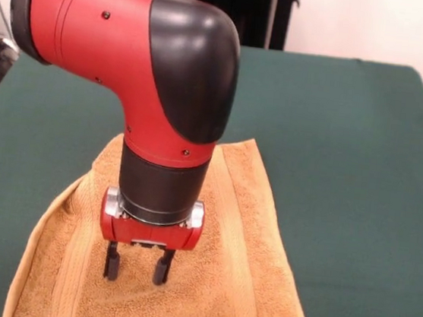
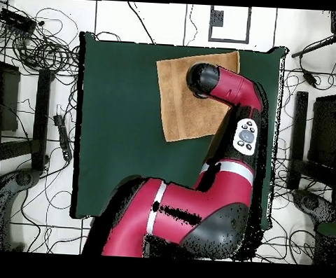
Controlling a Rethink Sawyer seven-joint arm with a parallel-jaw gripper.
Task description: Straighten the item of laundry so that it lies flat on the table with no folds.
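Observation:
The golden-orange towel [image 1: 240, 246] lies spread on the green table [image 1: 361, 183], near its front edge in the front view. Ribbed bands run along its left and right sides. Its left edge looks slightly doubled over near the far corner. My gripper [image 1: 135, 275] points straight down over the towel's middle, open, with both fingertips [image 1: 112, 269] at or just above the cloth and nothing between them. In the overhead view the towel [image 2: 179, 107] lies at the top of the table [image 2: 115, 128]. There the arm's wrist [image 2: 202, 78] hides the gripper.
The arm's red and black wrist [image 1: 184, 63] hangs over the towel's far part. Cables and black stands [image 2: 42, 54] lie on the floor around the table. A black object [image 1: 229, 7] stands behind the table's far edge.

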